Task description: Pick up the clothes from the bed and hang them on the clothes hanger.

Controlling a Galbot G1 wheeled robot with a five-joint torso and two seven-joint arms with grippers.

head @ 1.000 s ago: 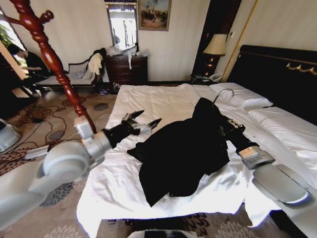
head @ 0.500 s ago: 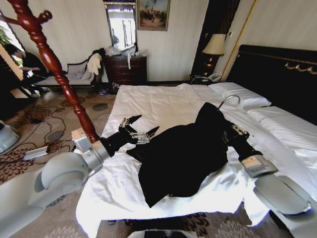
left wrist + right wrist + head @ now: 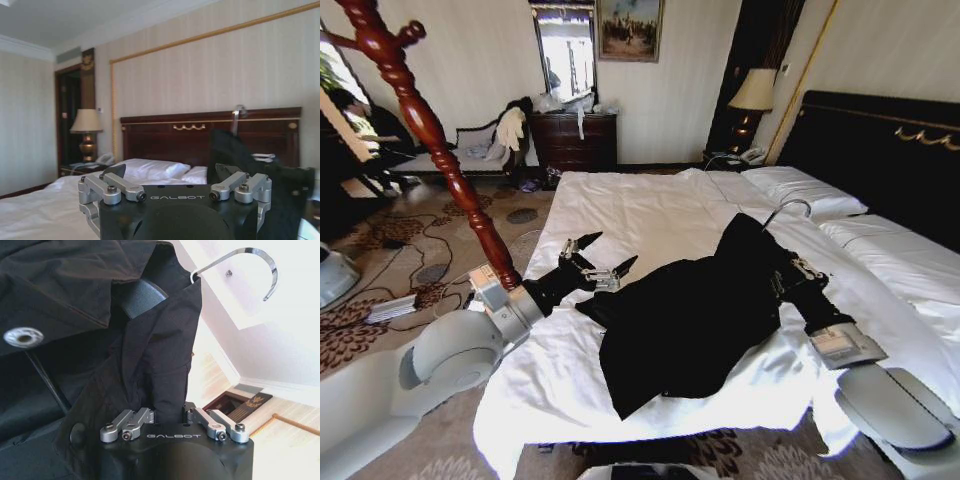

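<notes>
The clothes (image 3: 690,315), a black jacket, lie spread on the white bed (image 3: 620,205), with the collar end lifted off the sheet. The clothes hanger sits inside the collar; its silver hook (image 3: 792,210) sticks up above it. In the right wrist view the hanger's black shoulder (image 3: 142,296) and hook (image 3: 250,260) show above the fabric (image 3: 160,355). My right gripper (image 3: 782,272) is shut on the jacket's collar fabric (image 3: 169,407). My left gripper (image 3: 610,252) is open well above the sheet beside the jacket's left edge, touching nothing. From the left wrist, the raised jacket (image 3: 240,150) stands beyond the open gripper (image 3: 170,172).
A turned red-brown wooden coat stand (image 3: 425,130) rises at the bed's left, close to my left arm. White pillows (image 3: 800,190) and the black headboard (image 3: 880,150) lie to the right. A lamp (image 3: 755,92), a dresser (image 3: 578,140) and a cluttered sofa (image 3: 480,150) stand behind.
The right gripper has drawn the jacket's collar and the hook a little to the right. My left arm has shifted slightly at the same height, its gripper still open.
</notes>
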